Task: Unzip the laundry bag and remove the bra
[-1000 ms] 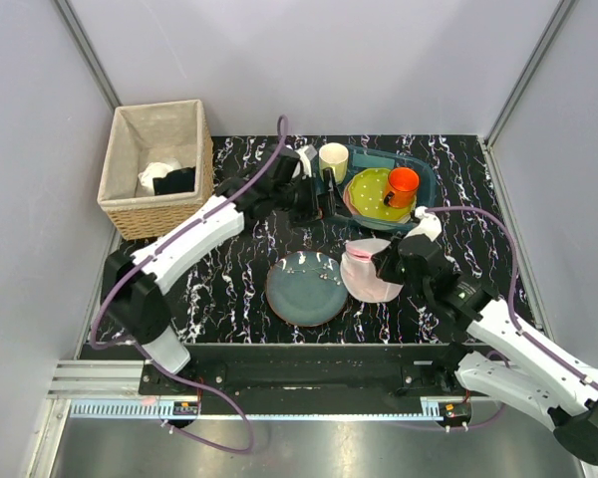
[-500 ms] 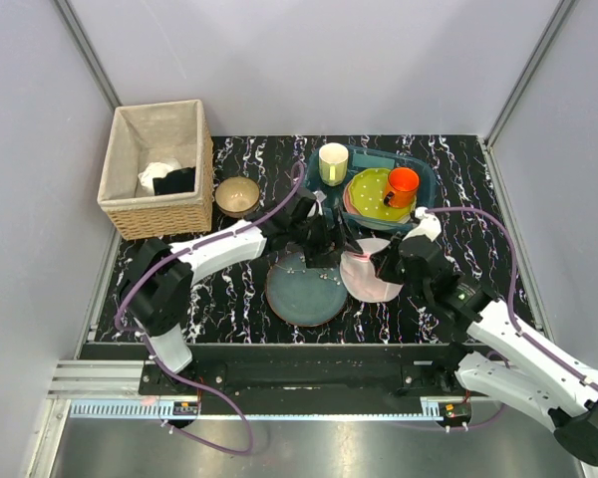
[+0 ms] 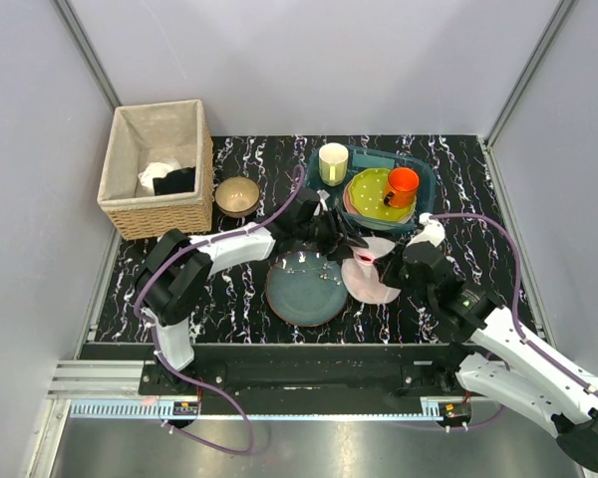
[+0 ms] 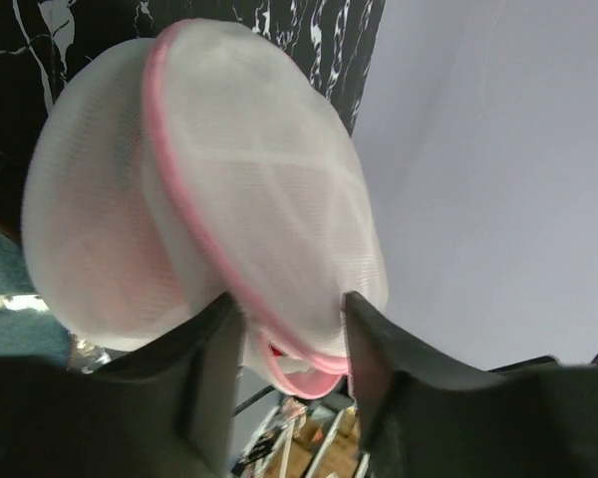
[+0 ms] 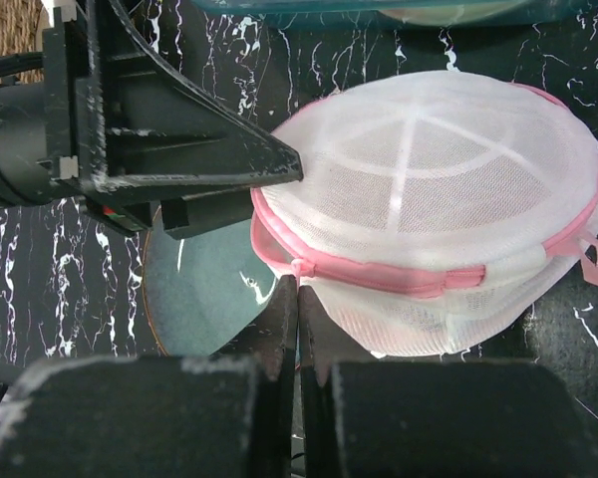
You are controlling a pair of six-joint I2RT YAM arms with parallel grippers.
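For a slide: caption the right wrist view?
The right gripper pinches the pink zip trim of the laundry bag; left gripper straddles its rim.

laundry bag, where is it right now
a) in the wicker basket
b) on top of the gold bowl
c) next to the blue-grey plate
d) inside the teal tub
c: the top view shows the bag beside the plate, in front of the tub and well away from the basket.
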